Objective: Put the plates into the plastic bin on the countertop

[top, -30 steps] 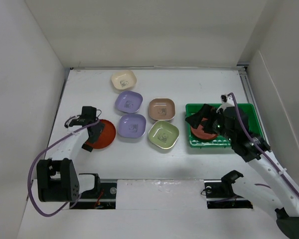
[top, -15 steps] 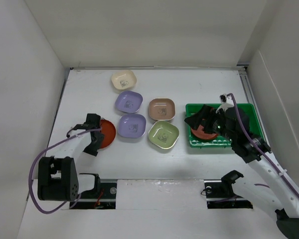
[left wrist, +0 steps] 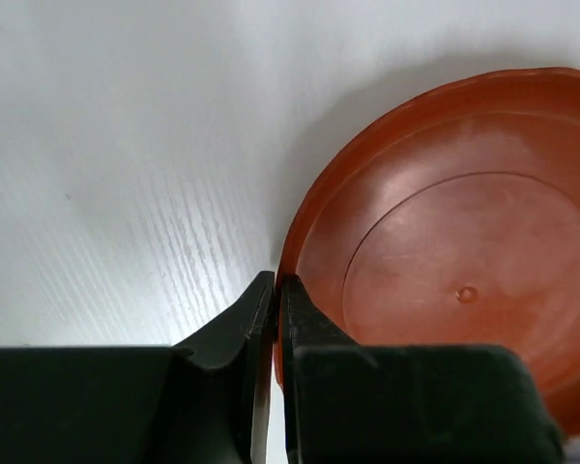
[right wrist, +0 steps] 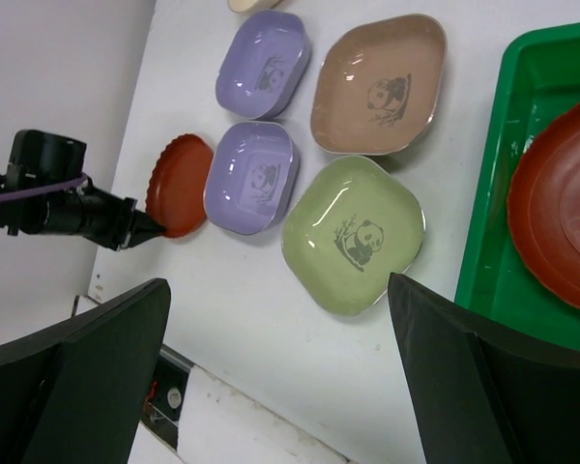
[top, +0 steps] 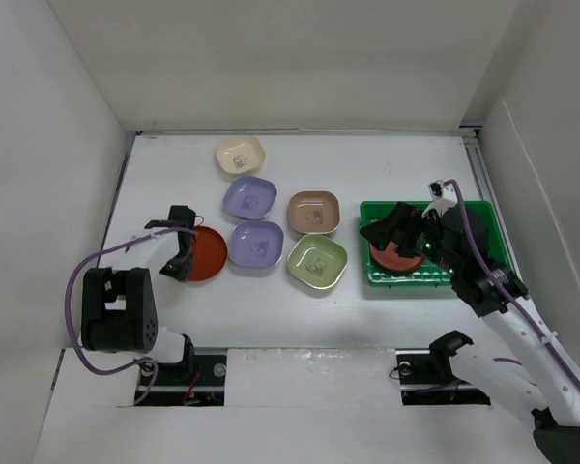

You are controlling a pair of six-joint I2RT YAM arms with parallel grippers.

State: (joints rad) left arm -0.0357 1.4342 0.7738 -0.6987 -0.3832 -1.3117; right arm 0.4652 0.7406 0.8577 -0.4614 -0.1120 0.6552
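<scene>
A round red-orange plate lies on the white countertop at the left. My left gripper is shut on its near-left rim, one finger inside the rim and one outside. A second red-orange plate lies in the green plastic bin at the right. Over the bin's left part hangs my right gripper, open and holding nothing. Between the arms lie a cream plate, two lavender plates, a tan-pink plate and an olive green plate.
White walls close in the countertop on the left, back and right. The lavender plate sits right beside the gripped red-orange plate. Both arm bases stand at the near edge.
My left gripper has gone from open to shut on the red-orange plate's rim, after sliding toward the plate's near-left edge. The plate has shifted slightly right. The right arm has barely moved.
</scene>
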